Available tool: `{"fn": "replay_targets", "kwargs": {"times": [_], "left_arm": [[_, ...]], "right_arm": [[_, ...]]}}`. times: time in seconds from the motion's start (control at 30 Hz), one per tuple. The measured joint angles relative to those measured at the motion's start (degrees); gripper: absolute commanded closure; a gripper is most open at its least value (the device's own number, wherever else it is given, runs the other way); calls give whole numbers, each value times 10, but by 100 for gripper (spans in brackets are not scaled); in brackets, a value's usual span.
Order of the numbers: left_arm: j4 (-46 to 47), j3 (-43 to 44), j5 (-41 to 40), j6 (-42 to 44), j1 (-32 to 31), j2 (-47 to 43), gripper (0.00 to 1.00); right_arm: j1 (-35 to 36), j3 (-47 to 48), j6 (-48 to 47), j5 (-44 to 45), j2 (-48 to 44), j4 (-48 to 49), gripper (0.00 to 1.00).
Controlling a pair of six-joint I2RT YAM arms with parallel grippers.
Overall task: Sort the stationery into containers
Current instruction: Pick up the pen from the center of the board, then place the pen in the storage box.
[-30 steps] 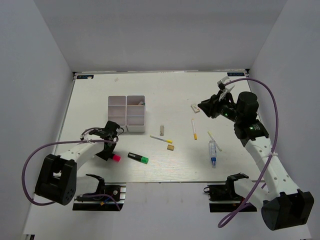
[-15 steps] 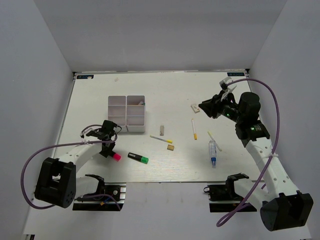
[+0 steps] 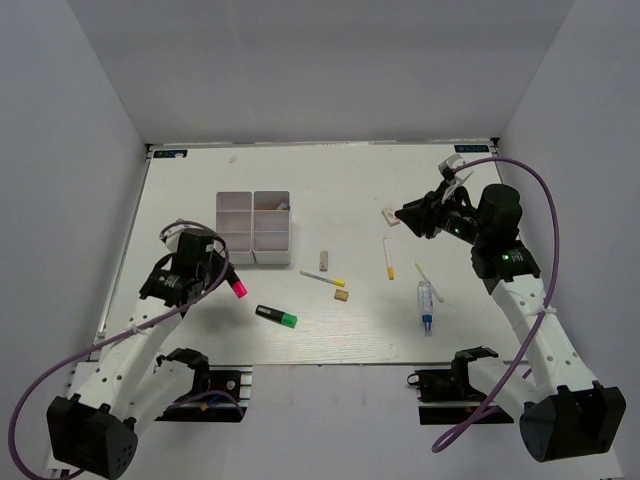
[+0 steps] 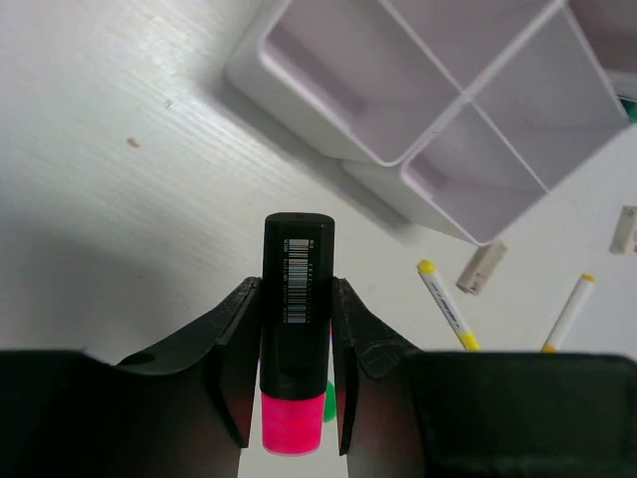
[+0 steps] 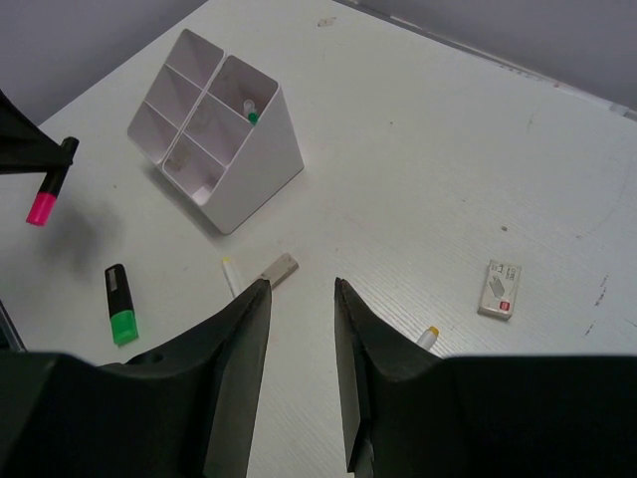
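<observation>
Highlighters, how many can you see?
2. The pink-capped highlighter is held in the left gripper; the green-capped highlighter lies on the table nearby. The organizer might hide more.

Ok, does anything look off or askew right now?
Nothing stands out. The pink-capped highlighter sits straight in the left gripper, the organizer stands upright, and the loose stationery lies flat on the table, nothing spilled or broken.

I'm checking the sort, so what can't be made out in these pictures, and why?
- Right wrist view: the green-tipped item in the organizer shows only its top; the compartment walls hide the rest.
- Left wrist view: the organizer's far compartments are cut off by the top edge.
- Right wrist view: the print on the white block is too small to read.
</observation>
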Motion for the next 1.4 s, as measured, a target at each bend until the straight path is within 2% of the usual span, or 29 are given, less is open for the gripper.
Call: {"fn": "replay_targets", "kwargs": {"times": [0.27,0.6,1.07,1.4], "left_arm": [[53,42,33,105,0,8,94],[205,86,10,187,2,78,94],[355,165,-112,172,2,253,96],[477,153,-221,133,1,312,97]], "right_arm": [[0,0,0,-10,0,0,62],[0,-4,-19,-15,9,1,62],[0,-19,-46,-7,20,0,62],[0,-28,-47,-11,24,10,62]]}}
